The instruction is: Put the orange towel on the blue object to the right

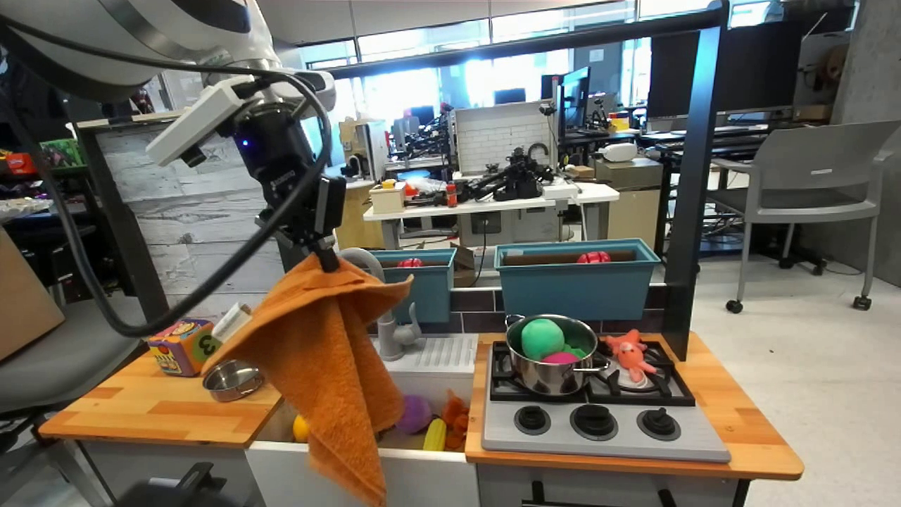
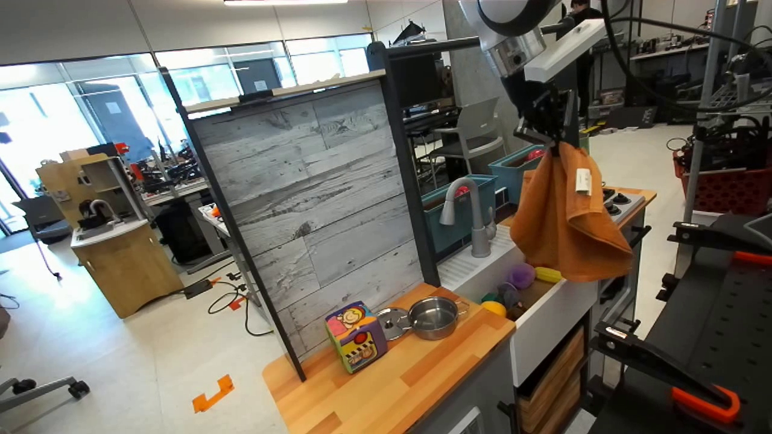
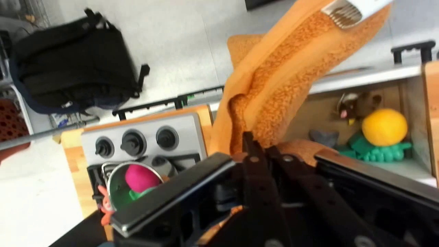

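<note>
- Bright windows point(image 1: 447, 83) back the room; before you, a light-brown wooden worktop point(image 1: 746, 422) carries a grey plastic toy stove point(image 1: 561, 434) next to a white toy sink point(image 1: 429, 479).
- Your black two-finger gripper point(image 3: 262, 145) has its fingers pressed together, pinching a large, floppy orange terry towel point(image 1: 345, 401).
- That towel hangs free near the front of the sink, well apart from your goal, the wide, straight-walled teal-blue plastic bin point(image 1: 574, 292) behind the stove.
- Judging by this, your pick-up is done and you are in the carry; the placing has yet to come.
- Next, you will likely need to raise the towel until its long loose end can clear the shiny steel pot point(image 1: 549, 377), then bring it across and back.
- Leave the narrower teal-blue plastic bin point(image 1: 433, 285) alone, and mind the curved grey plastic faucet point(image 2: 480, 232), which could catch the cloth.
- Over the wide bin, lower until the cloth lies on it, and only then part your fingers.
</note>
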Motion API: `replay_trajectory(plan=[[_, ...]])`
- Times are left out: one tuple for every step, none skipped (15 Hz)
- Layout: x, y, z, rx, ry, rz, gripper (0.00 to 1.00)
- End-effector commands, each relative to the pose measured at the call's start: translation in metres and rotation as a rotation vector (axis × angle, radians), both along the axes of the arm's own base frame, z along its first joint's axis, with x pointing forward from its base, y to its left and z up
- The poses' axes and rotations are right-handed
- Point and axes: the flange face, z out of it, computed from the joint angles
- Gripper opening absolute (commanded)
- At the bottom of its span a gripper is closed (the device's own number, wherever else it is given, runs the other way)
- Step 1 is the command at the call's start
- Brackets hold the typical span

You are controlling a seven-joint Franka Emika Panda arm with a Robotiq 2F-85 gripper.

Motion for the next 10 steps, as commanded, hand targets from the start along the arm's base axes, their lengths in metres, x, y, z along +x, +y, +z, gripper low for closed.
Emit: replay_trajectory(plan=[[0.006,-0.002,0.025,0.089,-0.02,-0.014,0.01],[0.014,-0.004,0.038,0.088,-0.097,-0.017,0.01],[0.021,-0.007,0.049,0.09,-0.149,-0.018,0.01],[0.027,-0.016,0.066,0.083,-0.21,-0.021,0.01],[0.033,-0.025,0.082,0.078,-0.268,-0.021,0.01],[0.036,-0.044,0.106,0.071,-0.325,-0.04,0.01],[0.039,-0.057,0.121,0.067,-0.381,-0.055,0.01],[0.04,-0.081,0.142,0.059,-0.434,-0.083,0.01],[0.04,-0.099,0.157,0.049,-0.487,-0.108,0.01],[0.041,-0.127,0.17,0.03,-0.539,-0.138,0.01]])
